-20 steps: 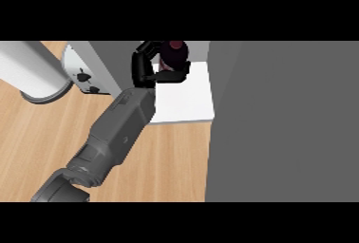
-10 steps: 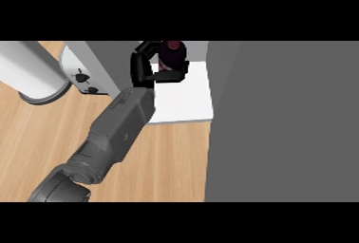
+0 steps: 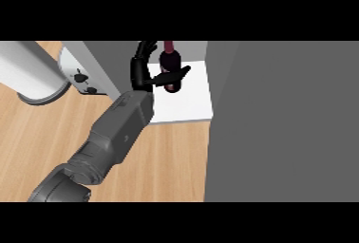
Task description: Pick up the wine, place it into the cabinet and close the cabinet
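The wine point(image 3: 170, 64) stands at twelve o'clock over the cabinet's white shelf point(image 3: 188, 102), robot hand point(image 3: 144, 71) open beside it, thumb crossing the dark bottle. The grey forearm point(image 3: 119, 130) runs down toward seven o'clock over the wooden worktop point(image 3: 42, 137). A grey cabinet door point(image 3: 280, 123) fills three o'clock; a white cylinder point(image 3: 28, 76) sits at ten.

Counter point(image 3: 42, 137) — light wood grain, matt; wine point(image 3: 170, 61) bottle — dark glossy glass; cabinet point(image 3: 280, 118) matt grey.

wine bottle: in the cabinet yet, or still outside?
Inside. The wine bottle sits over the cabinet's white shelf, between its grey walls, with the left hand open beside it. The cabinet is open.
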### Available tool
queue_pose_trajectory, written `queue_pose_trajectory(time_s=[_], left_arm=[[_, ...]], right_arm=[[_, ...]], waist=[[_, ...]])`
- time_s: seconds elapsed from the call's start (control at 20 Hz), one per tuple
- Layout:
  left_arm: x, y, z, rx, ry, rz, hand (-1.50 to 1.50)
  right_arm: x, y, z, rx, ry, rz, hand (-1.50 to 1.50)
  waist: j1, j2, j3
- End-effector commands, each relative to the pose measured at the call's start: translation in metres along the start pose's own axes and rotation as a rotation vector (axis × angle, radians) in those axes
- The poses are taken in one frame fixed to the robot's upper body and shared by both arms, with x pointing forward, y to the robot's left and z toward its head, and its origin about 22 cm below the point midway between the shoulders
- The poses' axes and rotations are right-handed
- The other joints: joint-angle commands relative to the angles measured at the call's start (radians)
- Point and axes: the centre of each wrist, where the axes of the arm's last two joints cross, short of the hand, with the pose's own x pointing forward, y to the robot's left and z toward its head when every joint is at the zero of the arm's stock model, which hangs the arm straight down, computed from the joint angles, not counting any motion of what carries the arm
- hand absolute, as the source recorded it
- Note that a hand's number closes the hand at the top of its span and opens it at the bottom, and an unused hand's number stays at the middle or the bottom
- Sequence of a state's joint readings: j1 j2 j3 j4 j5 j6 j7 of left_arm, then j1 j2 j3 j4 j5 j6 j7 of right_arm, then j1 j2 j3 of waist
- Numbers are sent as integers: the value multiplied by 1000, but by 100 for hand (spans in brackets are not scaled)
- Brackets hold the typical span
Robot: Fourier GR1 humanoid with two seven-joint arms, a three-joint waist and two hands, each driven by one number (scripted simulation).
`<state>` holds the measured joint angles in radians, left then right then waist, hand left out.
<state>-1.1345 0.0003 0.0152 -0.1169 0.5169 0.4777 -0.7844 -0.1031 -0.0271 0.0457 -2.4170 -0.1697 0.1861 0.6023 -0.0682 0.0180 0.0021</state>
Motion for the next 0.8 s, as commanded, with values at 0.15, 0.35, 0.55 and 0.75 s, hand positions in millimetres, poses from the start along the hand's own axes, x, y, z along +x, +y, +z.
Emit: queue_pose_trajectory(time_s=[0.15,0.35,0.55,0.75], left_arm=[[-8,14,0,21,41,-98,-150],[-16,25,3,14,24,-116,-150],[-28,33,13,36,23,-98,-150],[-18,39,-2,39,-13,-71,-150]], right_arm=[[5,-2,8,10,-43,-7,-150],[8,1,17,7,-47,-38,-150],[8,-2,11,16,-32,-15,-150],[12,-2,14,12,-32,-15,-150]], waist=[[-3,8,-3],[-8,8,-3],[1,7,-4],[-1,6,-4]])
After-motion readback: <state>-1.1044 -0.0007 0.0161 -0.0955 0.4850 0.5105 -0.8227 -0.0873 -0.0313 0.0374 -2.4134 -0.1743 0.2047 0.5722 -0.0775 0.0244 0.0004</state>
